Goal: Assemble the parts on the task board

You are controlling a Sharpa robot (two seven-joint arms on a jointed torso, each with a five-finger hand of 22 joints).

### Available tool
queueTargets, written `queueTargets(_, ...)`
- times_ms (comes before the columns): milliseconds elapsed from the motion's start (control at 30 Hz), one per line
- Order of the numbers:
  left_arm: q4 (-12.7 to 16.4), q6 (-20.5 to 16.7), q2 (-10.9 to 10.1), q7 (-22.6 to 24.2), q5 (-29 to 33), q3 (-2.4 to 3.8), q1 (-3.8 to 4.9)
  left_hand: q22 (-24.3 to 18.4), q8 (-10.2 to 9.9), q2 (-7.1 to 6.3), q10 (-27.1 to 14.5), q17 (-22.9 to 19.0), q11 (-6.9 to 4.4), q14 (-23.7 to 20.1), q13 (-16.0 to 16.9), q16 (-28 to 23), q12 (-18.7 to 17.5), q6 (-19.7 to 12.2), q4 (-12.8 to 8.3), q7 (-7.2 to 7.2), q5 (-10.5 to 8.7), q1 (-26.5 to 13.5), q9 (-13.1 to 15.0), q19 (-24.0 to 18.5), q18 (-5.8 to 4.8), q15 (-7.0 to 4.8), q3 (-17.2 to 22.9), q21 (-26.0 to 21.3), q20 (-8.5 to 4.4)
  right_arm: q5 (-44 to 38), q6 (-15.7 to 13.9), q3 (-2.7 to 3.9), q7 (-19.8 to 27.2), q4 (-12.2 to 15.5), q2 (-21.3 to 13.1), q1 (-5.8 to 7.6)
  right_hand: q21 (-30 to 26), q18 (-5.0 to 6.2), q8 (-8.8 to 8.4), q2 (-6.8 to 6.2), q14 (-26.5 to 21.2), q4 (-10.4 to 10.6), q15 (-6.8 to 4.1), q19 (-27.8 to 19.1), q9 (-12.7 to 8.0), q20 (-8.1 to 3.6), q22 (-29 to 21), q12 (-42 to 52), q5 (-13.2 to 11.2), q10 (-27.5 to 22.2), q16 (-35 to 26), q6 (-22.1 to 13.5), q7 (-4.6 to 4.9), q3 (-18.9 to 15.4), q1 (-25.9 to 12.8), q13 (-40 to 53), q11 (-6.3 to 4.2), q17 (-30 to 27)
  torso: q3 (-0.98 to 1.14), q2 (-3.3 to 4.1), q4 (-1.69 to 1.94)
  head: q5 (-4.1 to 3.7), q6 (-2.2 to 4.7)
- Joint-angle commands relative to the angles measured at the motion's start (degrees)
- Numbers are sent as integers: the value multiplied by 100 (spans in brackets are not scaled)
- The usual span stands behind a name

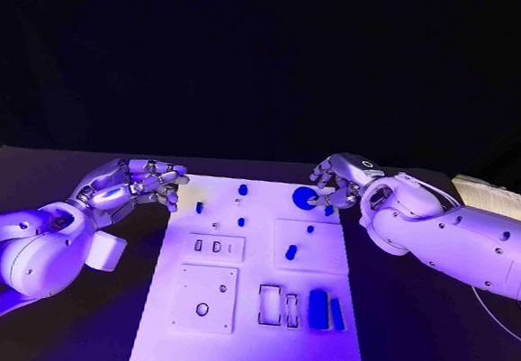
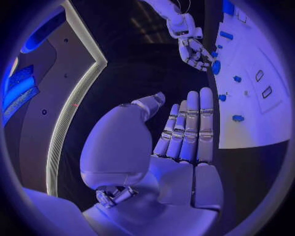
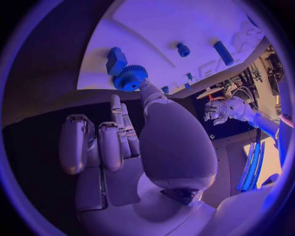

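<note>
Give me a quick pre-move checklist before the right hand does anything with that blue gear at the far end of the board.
1. Right hand at the blue gear: ok, its fingertips are at the gear's edge.
2. Firm grip on the gear: cannot tell; in the right wrist view one fingertip meets the gear, the others lie alongside.
3. Left hand out of the way: ok, open off the task board's left edge, holding nothing.
4. Gear seated flat on the board: cannot tell.
5. Neighbouring blue block clear of the gear: ok, but it sits close, with a small gap between.
</note>
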Motion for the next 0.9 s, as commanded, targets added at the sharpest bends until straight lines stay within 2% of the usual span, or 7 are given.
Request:
queueTargets(33, 7, 112, 11, 27, -13, 3, 4, 6, -29, 41, -21, 10, 5, -34, 0, 30, -5, -31, -7, 7, 15, -13, 10, -37, 33, -11, 19, 19, -1, -445, 180, 0, -285, 3, 29, -7, 42, -11, -13, 3, 214, 28, -32, 98, 11, -23, 24, 50, 45, 63, 33, 10, -26, -57, 74, 29, -27, 23, 5, 0, -2, -6, -6)
queueTargets(267, 6, 107, 15, 25, -13, 3, 4, 6, -29, 41, -21, 10, 5, -34, 0, 30, -5, -31, -7, 7, 15, -13, 10, -37, 33, -11, 19, 19, -1, -261, 286, -5, -282, -32, 113, -32, 195, -48, -27, -7, 245, 319, -141, 149, 46, -120, 236, 624, 119, 513, 111, 14, -129, -230, 271, 517, -155, 199, 9, 4, 3, 7, -22)
queueTargets(367, 5, 102, 15, 23, -13, 3, 4, 15, -28, 46, -20, 9, 4, -35, 0, 38, -4, -30, -13, 7, 15, -9, 11, -46, 33, -12, 27, 35, -2, -66, 299, -6, -266, -57, 132, -36, 240, -77, -10, 14, 258, 400, -262, 160, 116, -176, 322, 2421, 168, 144, 144, 8, -144, -415, 336, 2090, -366, 282, 3, 2, 6, 1, -24)
queueTargets(400, 4, 100, 15, 23, -13, 3, 4, 15, -28, 46, -20, 9, 4, -35, 0, 38, -4, -30, -13, 7, 15, -9, 11, -46, 33, -12, 27, 35, -2, -22, 300, -6, -261, -61, 135, -37, 245, -67, -8, 46, 258, 393, -235, 163, 122, -211, 331, 2632, 163, 20, 144, 2, -196, -411, 344, 2286, -296, 285, 2, 2, 6, 1, -24)
queueTargets(433, 3, 98, 15, 22, -13, 3, 4, 15, -28, 46, -20, 9, 4, -35, 0, 38, -4, -30, -13, 7, 15, -9, 11, -46, 33, -12, 27, 35, -2, 53, 304, -6, -250, -67, 142, -38, 343, -82, 9, 86, 289, 398, -197, 203, 151, -250, 468, 4508, 202, 95, 195, -15, -234, -437, 318, 4116, -288, 425, 1, 3, 4, 7, -25)
queueTargets(533, 2, 93, 14, 20, -13, 3, 4, 15, -28, 46, -20, 9, 4, -35, 0, 38, -4, -30, -13, 7, 15, -9, 11, -46, 33, -12, 27, 35, -2, 178, 315, -7, -228, -81, 160, -39, 456, -122, 37, 133, 320, 398, -236, 244, 175, -212, 622, 5896, 232, 539, 258, -7, -219, -419, 290, 5608, -276, 597, 7, 7, -1, 15, -31)
queueTargets(900, 7, 88, 5, 19, -14, 3, 4, 27, -31, 58, -24, 9, 9, -39, -1, 45, -6, -35, -3, 13, 15, -22, 12, -57, 32, -9, 32, 52, -1, 488, 387, -7, -101, -196, 235, -41, 616, -165, 62, 230, 361, 402, -218, 299, 190, -193, 831, 6587, 484, 928, 340, 21, -200, -338, 237, 6411, -258, 828, 2, 8, 3, 12, -51)
